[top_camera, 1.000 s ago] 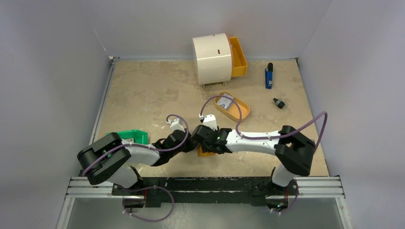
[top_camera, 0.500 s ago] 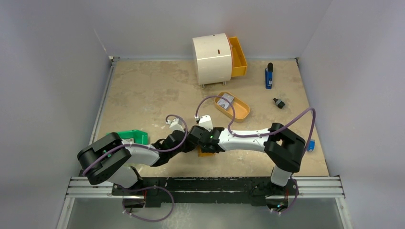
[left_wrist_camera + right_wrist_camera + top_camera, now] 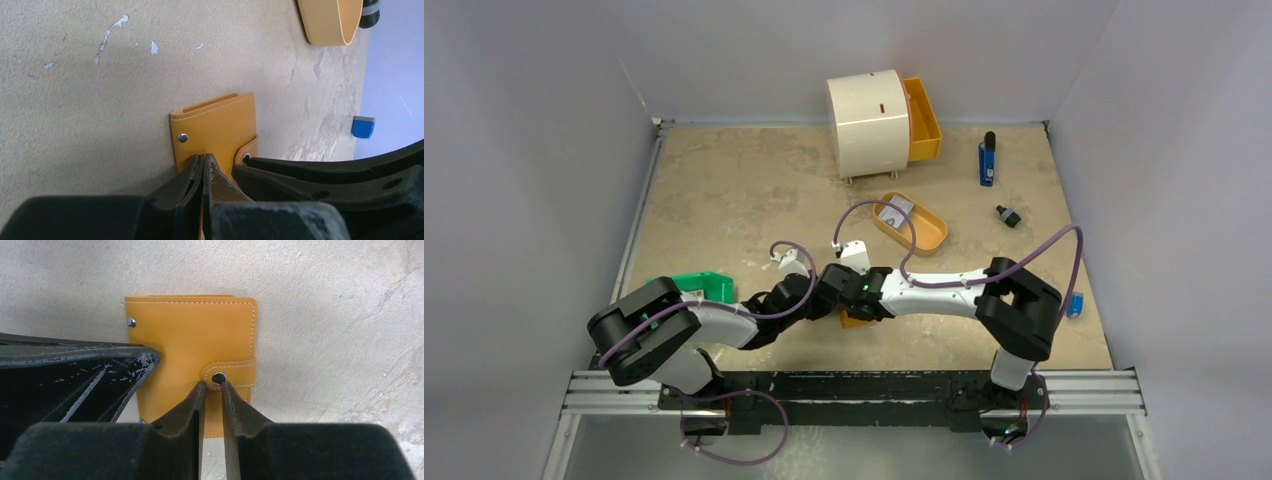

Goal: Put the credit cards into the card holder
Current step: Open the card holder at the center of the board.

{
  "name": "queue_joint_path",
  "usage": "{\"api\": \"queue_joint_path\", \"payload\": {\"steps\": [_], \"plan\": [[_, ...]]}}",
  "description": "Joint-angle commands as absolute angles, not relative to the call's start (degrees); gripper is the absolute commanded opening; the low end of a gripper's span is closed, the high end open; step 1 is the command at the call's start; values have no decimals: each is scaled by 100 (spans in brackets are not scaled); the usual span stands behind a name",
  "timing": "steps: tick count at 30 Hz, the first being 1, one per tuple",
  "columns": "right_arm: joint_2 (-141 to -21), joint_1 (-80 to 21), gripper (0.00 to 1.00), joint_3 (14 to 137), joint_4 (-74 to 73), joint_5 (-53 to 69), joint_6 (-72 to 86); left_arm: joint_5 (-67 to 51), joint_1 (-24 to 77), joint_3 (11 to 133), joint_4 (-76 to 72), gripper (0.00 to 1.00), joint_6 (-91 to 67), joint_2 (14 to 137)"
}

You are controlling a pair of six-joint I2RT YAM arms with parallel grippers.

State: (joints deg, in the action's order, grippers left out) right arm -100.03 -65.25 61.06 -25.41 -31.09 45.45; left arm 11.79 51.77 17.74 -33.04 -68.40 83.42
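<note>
- The left gripper [image 3: 202, 159] has its fingers pressed together with no gap, tips down on the near part of the card holder [image 3: 220, 125].
- The right gripper [image 3: 212, 385] shows a narrow slit between its fingers. The tips touch the strap tab [image 3: 235, 371], one on each side of the snap stud [image 3: 218, 377] (whether they actually pinch it, I cannot tell).
- The card holder lies flat on the table [image 3: 325, 300], closed, with the strap snapped over its edge. Most of its face stretches away beyond both sets of fingertips.
- In the right wrist view, the left gripper's black fingers sit just to the left of the right gripper's fingers, over the holder's near left part.
- A second small rivet [image 3: 131, 322] sits at the holder's far corner, beyond the left fingers.
- The credit cards [image 3: 896, 211] show as a pale flat shape in the orange tray [image 3: 934, 235], well beyond both grippers. It is too small to count.
</note>
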Motion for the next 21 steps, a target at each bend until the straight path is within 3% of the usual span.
{"api": "queue_joint_path", "payload": {"steps": [1,8,21], "plan": [[-10230,-6513,17,6091,-2970,-3524,4605,1274,5200,1670,-3078,0,-6794,8494],[-10233,-6504,0,6064,-2962,-3511,4613,1258,5196,1668,-3120,0,-6794,8517],[-9363,-6513,0,5713,-2503,-3415,4660,1409,5195,1748,-2596,0,-6742,7735]]}}
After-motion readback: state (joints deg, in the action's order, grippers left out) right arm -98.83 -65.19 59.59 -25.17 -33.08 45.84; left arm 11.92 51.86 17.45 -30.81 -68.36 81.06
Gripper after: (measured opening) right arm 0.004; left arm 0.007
